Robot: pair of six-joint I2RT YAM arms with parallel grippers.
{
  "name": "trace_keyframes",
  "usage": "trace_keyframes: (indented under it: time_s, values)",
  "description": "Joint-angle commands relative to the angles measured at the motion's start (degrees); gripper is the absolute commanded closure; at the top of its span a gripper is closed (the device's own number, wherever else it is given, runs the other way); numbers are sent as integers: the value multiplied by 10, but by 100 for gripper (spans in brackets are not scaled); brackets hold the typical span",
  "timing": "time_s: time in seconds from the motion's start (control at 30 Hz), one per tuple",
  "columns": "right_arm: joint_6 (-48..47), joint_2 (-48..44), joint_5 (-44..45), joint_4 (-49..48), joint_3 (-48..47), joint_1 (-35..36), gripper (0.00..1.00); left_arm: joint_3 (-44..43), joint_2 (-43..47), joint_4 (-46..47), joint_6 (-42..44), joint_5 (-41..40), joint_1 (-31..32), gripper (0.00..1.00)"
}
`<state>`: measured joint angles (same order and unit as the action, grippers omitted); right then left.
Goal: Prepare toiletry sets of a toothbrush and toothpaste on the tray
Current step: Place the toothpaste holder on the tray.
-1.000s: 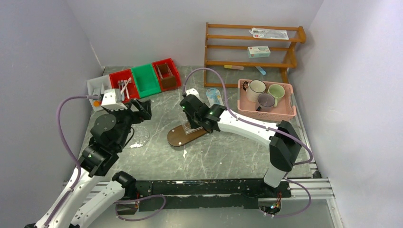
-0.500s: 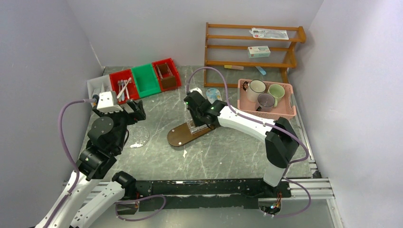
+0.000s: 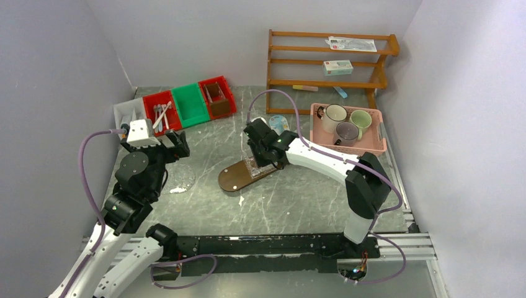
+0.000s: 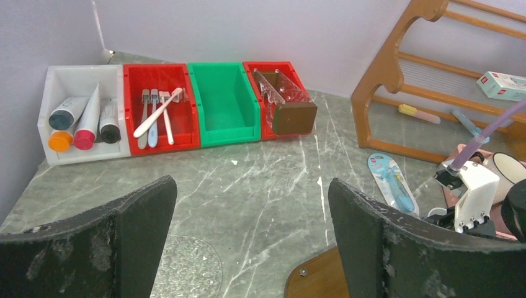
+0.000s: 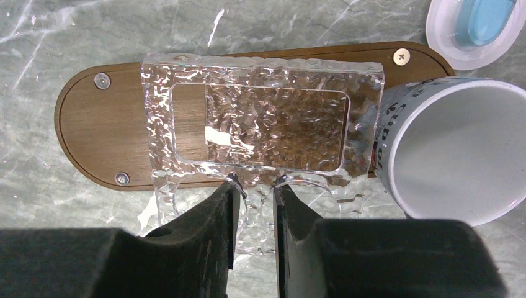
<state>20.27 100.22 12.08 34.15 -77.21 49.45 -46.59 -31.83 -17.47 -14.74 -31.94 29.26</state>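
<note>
Table [image 3: 298,198] is grey marble-look. Upper left of the top view has a row of bins: white bin [image 3: 126,107], red bin [image 3: 151,99], green bin [image 3: 191,105], and another red one [image 3: 227,94], all touching side by side. The wooden rack [image 3: 298,48] sits top right, with a clear packet [image 3: 352,43] on its top shelf and a small box [image 3: 338,66] one shelf down. The pink basket [image 3: 344,149] is just below it. A clear bumpy disc [image 3: 180,177] lies flat at left.
</note>
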Motion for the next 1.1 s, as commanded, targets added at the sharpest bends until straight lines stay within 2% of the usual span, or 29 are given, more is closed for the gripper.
trace_keyframes:
  time_s: [0.0,0.37,1.07]
  values:
    - [-10,-7,-12,4,4,-5,100,6,-1,-2,7,18,-15,3]
    - [-30,-2,-31,7,2,-14,99,9,-6,3,3,55,-46,3]
    - [-41,-1,-69,-3,15,-27,86,12,-9,10,0,98,-83,3]
